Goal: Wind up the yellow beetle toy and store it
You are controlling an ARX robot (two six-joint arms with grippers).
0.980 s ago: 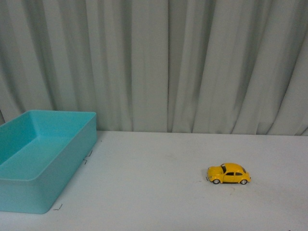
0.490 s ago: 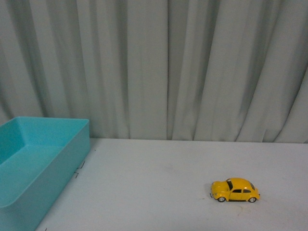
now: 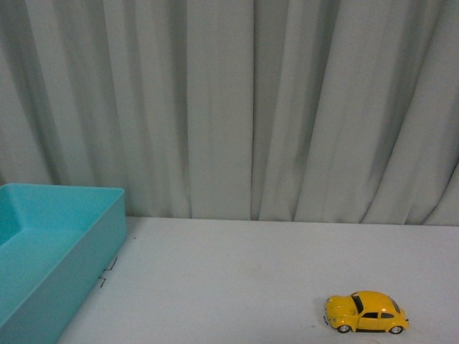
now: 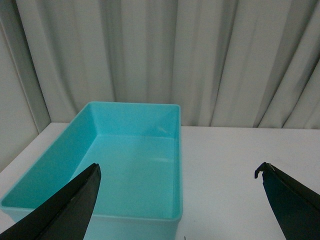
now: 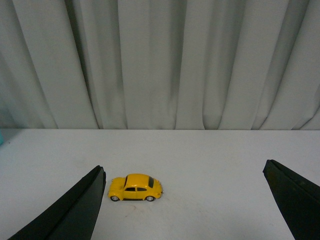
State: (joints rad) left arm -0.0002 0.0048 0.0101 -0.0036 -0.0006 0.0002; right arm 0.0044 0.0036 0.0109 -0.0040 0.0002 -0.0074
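Observation:
The yellow beetle toy (image 3: 366,312) stands on its wheels on the white table at the right front, side-on, nose to the left. It also shows in the right wrist view (image 5: 135,187), close to one finger. My right gripper (image 5: 182,205) is open and empty, above the table with the toy ahead of it. My left gripper (image 4: 180,205) is open and empty, just in front of the turquoise bin (image 4: 175,150). Neither gripper shows in the front view.
The turquoise bin (image 3: 107,229) is open-topped and empty, at the table's left side. A grey curtain (image 3: 237,107) hangs behind the table. Small dark marks (image 3: 107,276) lie on the table by the bin's corner.
The front view has tilted up: the toy and the bin sit lower in the picture and more curtain shows. The toy itself stays where it was on the table.

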